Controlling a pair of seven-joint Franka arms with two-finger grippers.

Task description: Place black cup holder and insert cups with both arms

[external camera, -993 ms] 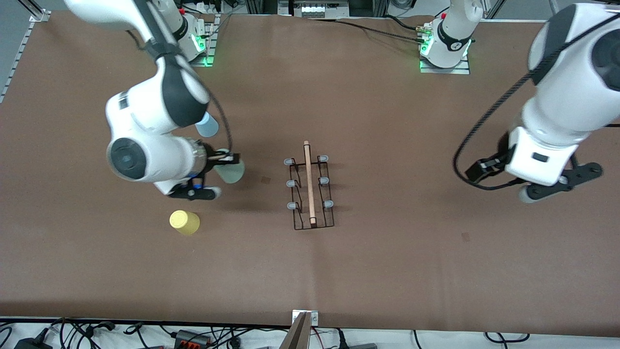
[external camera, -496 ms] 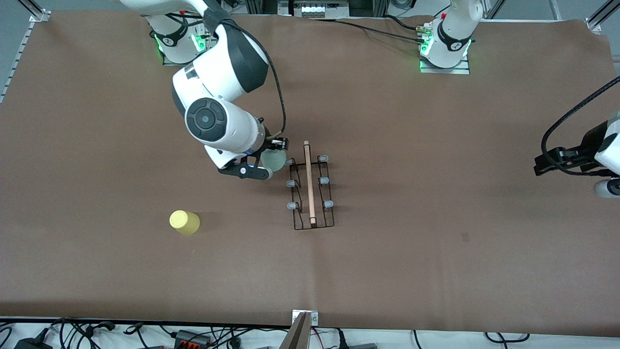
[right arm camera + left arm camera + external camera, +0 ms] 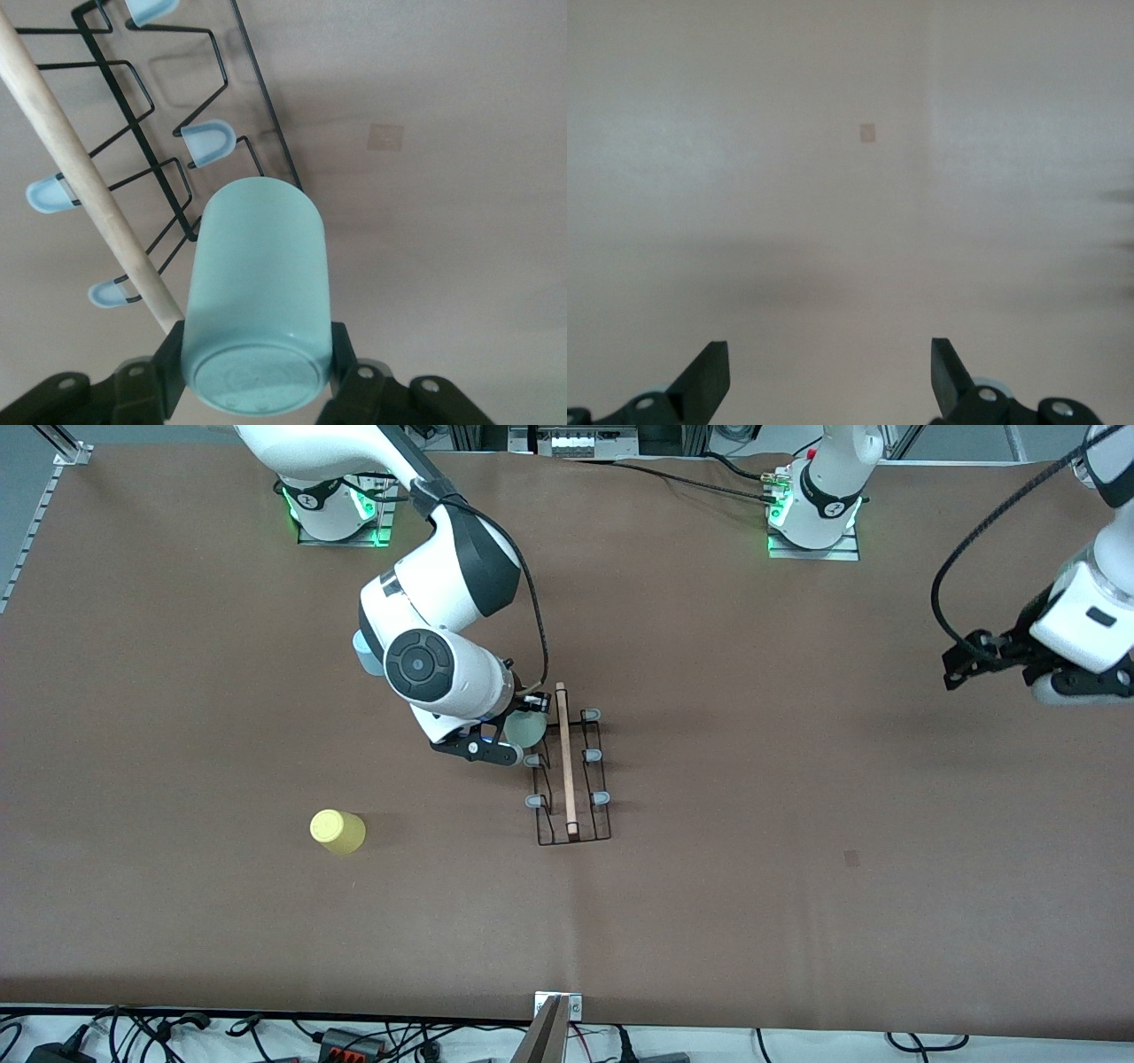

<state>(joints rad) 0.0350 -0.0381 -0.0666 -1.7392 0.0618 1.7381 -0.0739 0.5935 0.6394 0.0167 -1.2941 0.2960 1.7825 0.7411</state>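
The black cup holder (image 3: 567, 766) stands mid-table with its wooden rod handle (image 3: 564, 757) on top. My right gripper (image 3: 523, 728) is shut on the mint green cup (image 3: 526, 731), held over the rack's corner on the right arm's side. In the right wrist view the cup (image 3: 259, 283) lies between the fingers (image 3: 341, 350), its mouth by a light-blue-tipped peg (image 3: 208, 142) of the rack (image 3: 133, 97). The light blue cup (image 3: 363, 652) peeks out from under the right arm. The yellow cup (image 3: 337, 832) stands nearer the front camera. My left gripper (image 3: 828, 372) is open and empty over bare table.
The left arm's wrist (image 3: 1076, 633) hangs over the left arm's end of the table, well away from the rack. A small patch mark (image 3: 851, 857) shows on the brown table cover; it also shows in the left wrist view (image 3: 867, 133).
My right arm carried the mint green cup from beside the light blue cup over to the rack. My left arm swung away toward its end of the table.
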